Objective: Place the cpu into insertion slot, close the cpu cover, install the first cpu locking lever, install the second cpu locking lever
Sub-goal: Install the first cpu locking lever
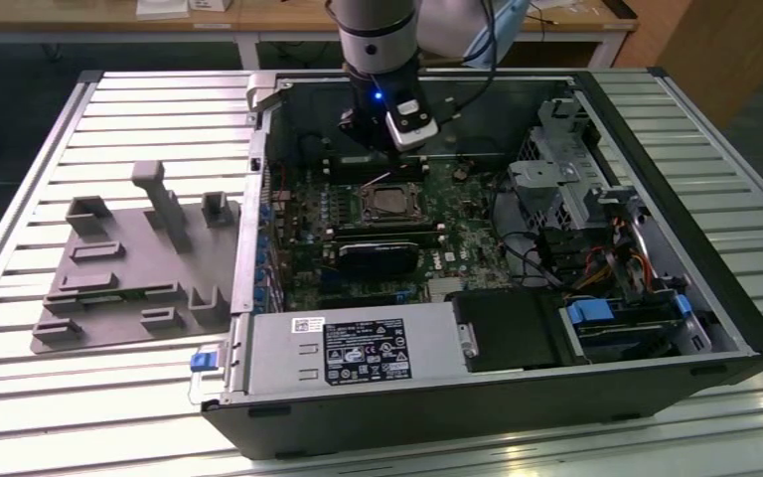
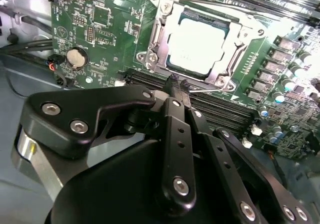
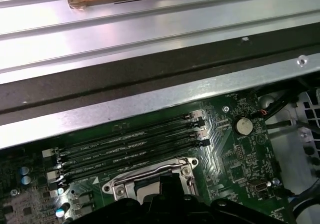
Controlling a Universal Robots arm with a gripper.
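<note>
On the slatted tabletop (image 1: pixel 116 99) an open computer case (image 1: pixel 488 407) lies flat, motherboard (image 2: pixel 100 29) upward for reach from above; the cpu (image 2: pixel 197 42) sits in the insertion slot (image 2: pixel 227 82) under the lowered cpu cover (image 2: pixel 157 34), the tool (image 2: pixel 176 84) pinched narrow at its rim.

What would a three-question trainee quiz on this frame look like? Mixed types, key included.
1. True or false: the cpu is sitting in the insertion slot.
2. Fill in: in the second wrist view, the tip of the pincer is at the edge of the ____.
3. Pick one. The cpu cover is: A) standing upright; B) lying flat around the cpu, which shows through its window; C) gripped in the pincer.

Key: 1 true; 2 insertion slot; 3 B.
</note>
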